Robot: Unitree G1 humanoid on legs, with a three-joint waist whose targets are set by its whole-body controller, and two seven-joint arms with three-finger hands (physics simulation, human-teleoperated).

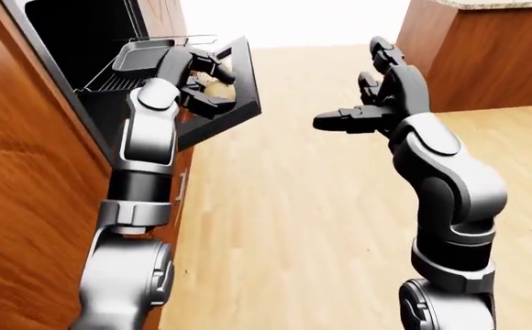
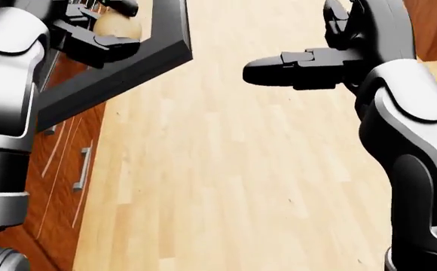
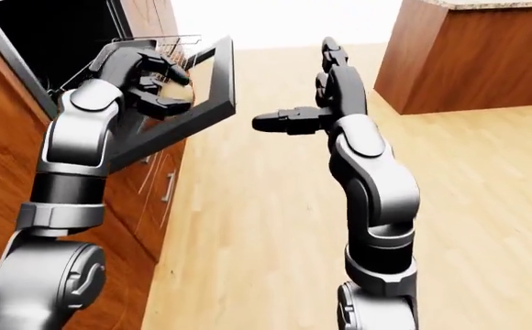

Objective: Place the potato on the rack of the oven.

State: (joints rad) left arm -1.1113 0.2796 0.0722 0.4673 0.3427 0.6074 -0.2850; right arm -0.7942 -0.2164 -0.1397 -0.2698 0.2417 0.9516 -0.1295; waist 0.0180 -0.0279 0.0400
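Both eye views show rack (image 1: 129, 65); head view, potato (image 2: 116, 25).

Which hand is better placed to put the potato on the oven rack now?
Left. The left hand already grips the potato above the open oven door, right beside the rack. The right hand is open and empty out over the floor, away from the oven.

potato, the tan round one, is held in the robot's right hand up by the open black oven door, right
Not quite: the tan round potato is held in the robot's left hand, not the right. The head view shows it by the open black oven door; the right hand is empty, fingers spread.
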